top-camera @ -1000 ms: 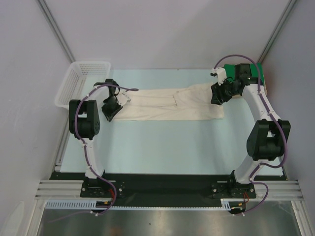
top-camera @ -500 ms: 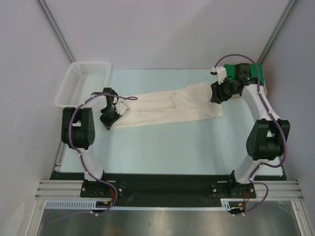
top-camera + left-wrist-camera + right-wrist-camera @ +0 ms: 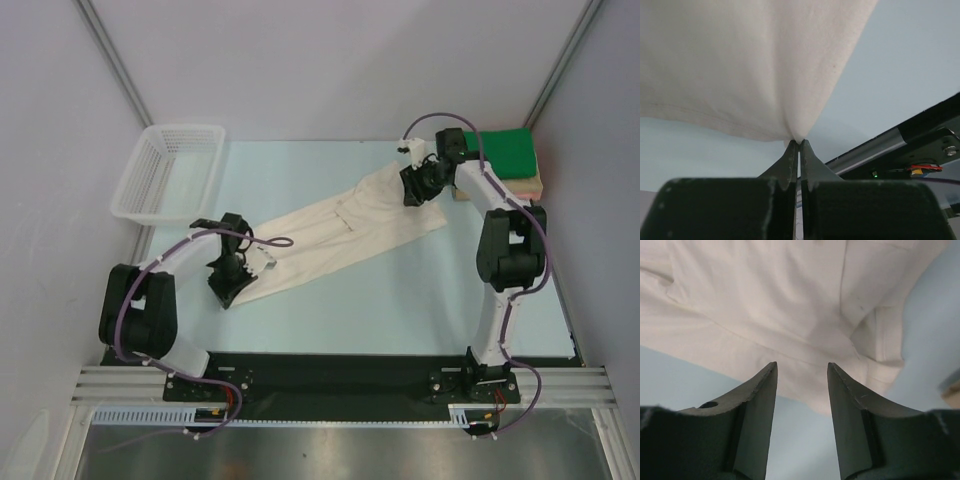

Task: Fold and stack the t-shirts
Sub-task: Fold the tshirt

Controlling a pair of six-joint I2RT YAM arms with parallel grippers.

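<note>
Tees number three, cream [image 3: 330, 232], green [image 3: 505, 150], peach [image 3: 541, 184]; left jaws pinch cream, right jaws spread.

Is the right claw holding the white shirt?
No, the right claw stands open, and the white shirt lies beyond its tips, not pinched between them.

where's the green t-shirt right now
In the top view the green t-shirt lies folded at the far right corner of the table, just right of the right gripper and the far end of the cream t-shirt.
</note>
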